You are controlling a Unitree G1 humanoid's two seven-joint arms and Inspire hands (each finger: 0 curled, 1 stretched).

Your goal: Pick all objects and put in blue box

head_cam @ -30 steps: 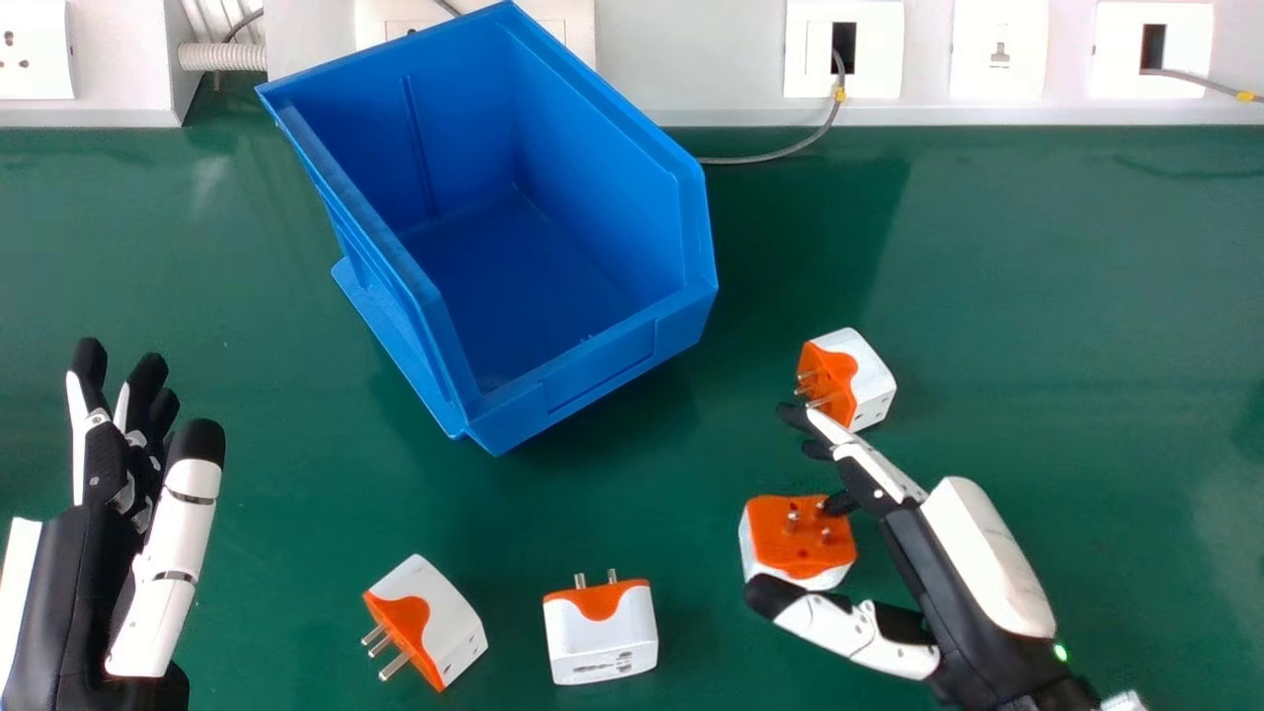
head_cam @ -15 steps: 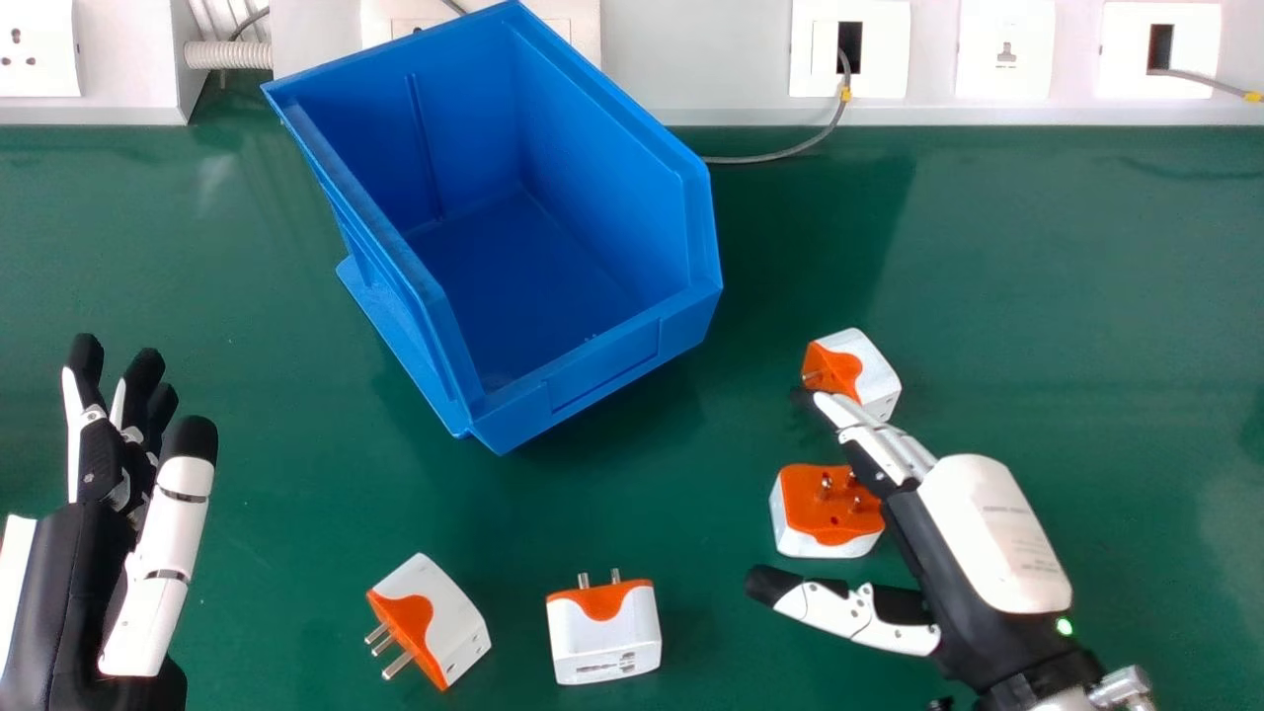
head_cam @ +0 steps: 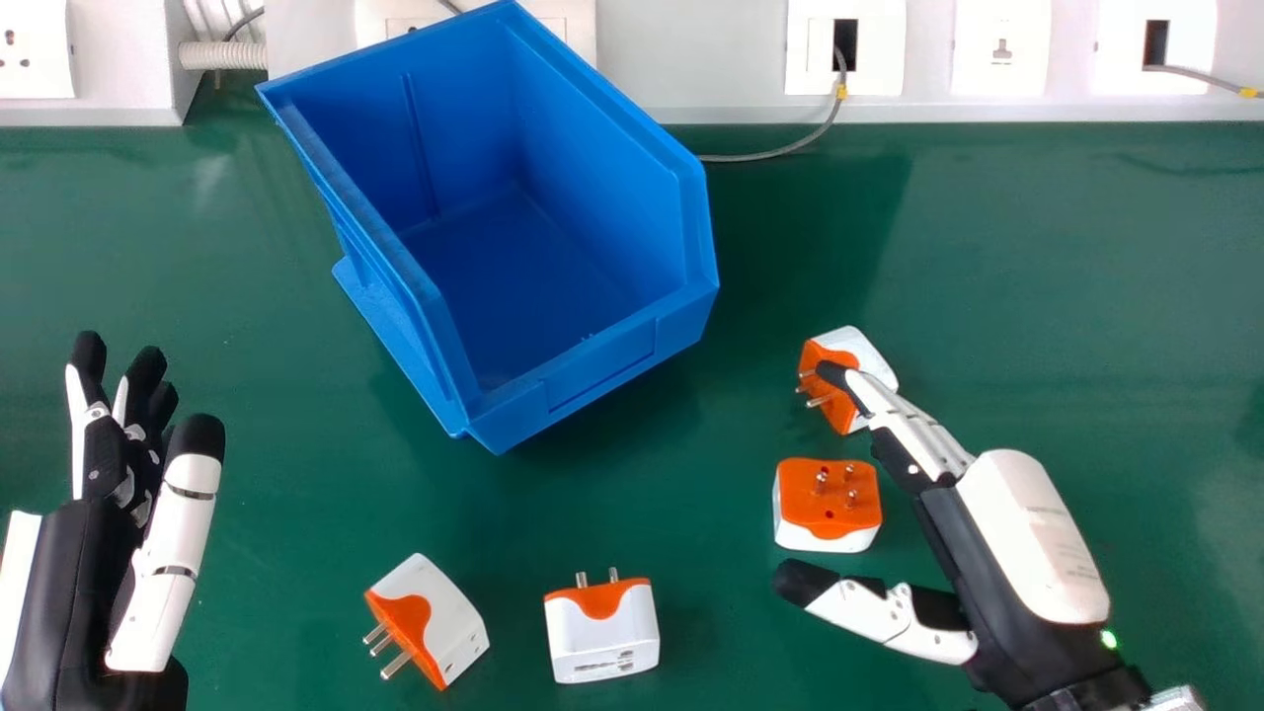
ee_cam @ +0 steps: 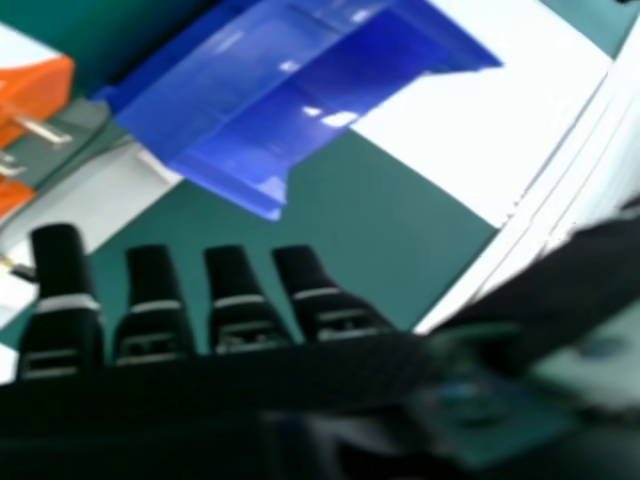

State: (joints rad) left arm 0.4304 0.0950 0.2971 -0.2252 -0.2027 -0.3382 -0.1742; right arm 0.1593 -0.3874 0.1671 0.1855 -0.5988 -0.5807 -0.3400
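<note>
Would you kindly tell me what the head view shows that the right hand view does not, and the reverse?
Head view: all four plug adapters, the back of the right hand with its green light, and the ribbed pipe.

Right hand view: dark fingertips spread in a row, seen close.

Both: the blue box, the green table, the right hand, and at least part of an adapter; which one, I cannot tell.

Bright Light, Soft Shadows

Bright light bleaches the sockets (head_cam: 1000, 79). Soft shadow falls right of the box (head_cam: 607, 367) across the worktop (head_cam: 1007, 247), faintly glossy. In the right hand view, white glints dot the box; the right robot hand (head_cam: 1032, 533) looks dark.
</note>
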